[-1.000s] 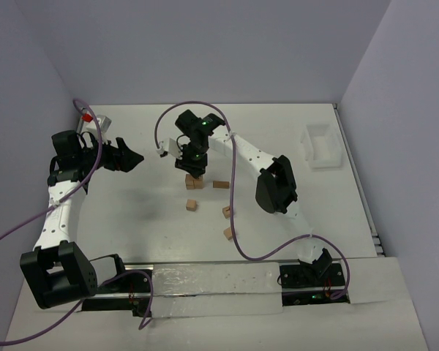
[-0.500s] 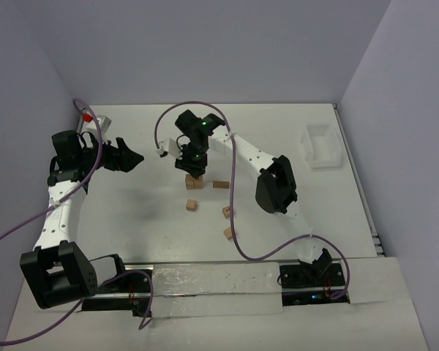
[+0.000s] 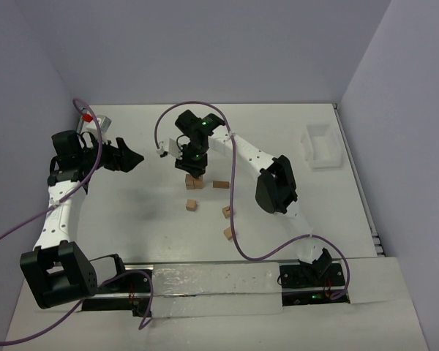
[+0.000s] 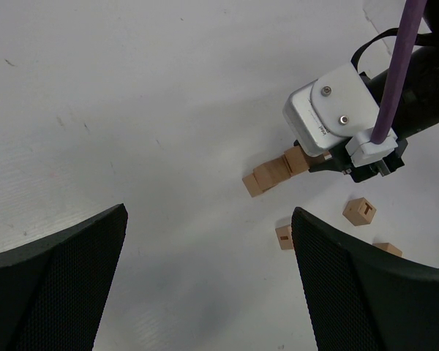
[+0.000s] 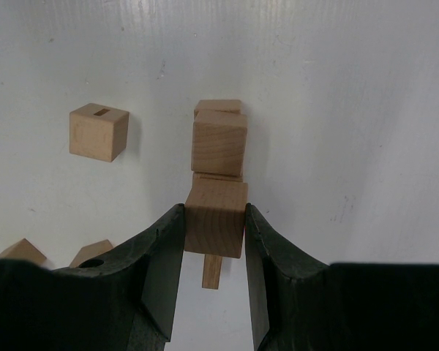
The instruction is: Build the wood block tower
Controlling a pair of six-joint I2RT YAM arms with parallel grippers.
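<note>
My right gripper (image 5: 214,216) is shut on a light-brown wood block (image 5: 216,219), held directly over the tower (image 5: 219,142). The tower (image 3: 194,183) is a short stack of wood blocks at the table's middle, under the right gripper (image 3: 194,170). Whether the held block touches the stack I cannot tell. The left wrist view shows the tower (image 4: 272,173) reaching up beneath the right wrist's white camera housing. Loose wood blocks lie beside it (image 5: 98,131) (image 3: 219,184) (image 3: 192,205) (image 3: 227,212). My left gripper (image 3: 135,159) (image 4: 208,219) hangs open and empty to the tower's left.
A white plastic tray (image 3: 320,146) stands at the far right near the wall. Another loose block (image 3: 228,233) lies nearer the arm bases. My left wrist's grey and red camera is at the back left. Purple cables loop over both arms.
</note>
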